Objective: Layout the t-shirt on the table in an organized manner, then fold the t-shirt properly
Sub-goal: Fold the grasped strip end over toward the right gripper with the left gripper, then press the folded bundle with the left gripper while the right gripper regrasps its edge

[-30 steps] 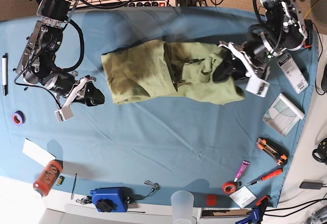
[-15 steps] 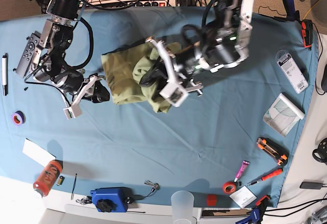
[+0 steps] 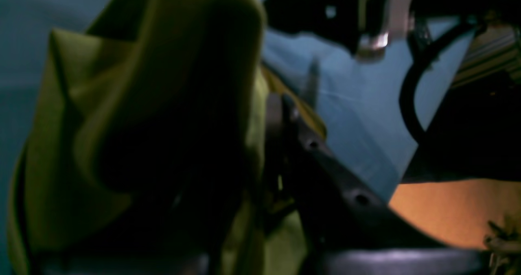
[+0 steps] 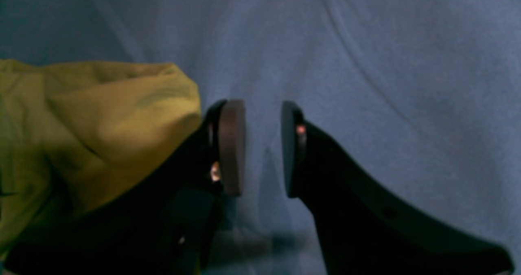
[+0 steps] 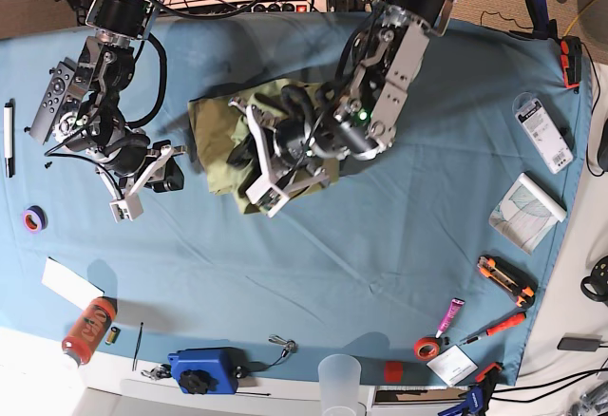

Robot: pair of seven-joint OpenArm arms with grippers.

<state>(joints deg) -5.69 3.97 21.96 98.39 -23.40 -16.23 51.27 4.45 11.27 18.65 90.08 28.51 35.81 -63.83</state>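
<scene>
The olive-green t-shirt lies bunched and doubled over at the middle-left of the light-blue table. My left gripper reaches across from the right and is shut on a fold of the shirt. In the left wrist view the fabric drapes over one dark finger and hides the other. My right gripper sits just left of the shirt's edge. In the right wrist view it is open with a narrow gap and empty over the table, with the shirt beside its left finger.
A remote, a pen and purple tape lie at the left. An orange can, a blue device and a clear cup line the front edge. Tools and a notebook lie at the right.
My left arm has swept leftwards with the shirt's right end, doubling it over the left half. My right gripper has shifted slightly left, beside the shirt's edge.
</scene>
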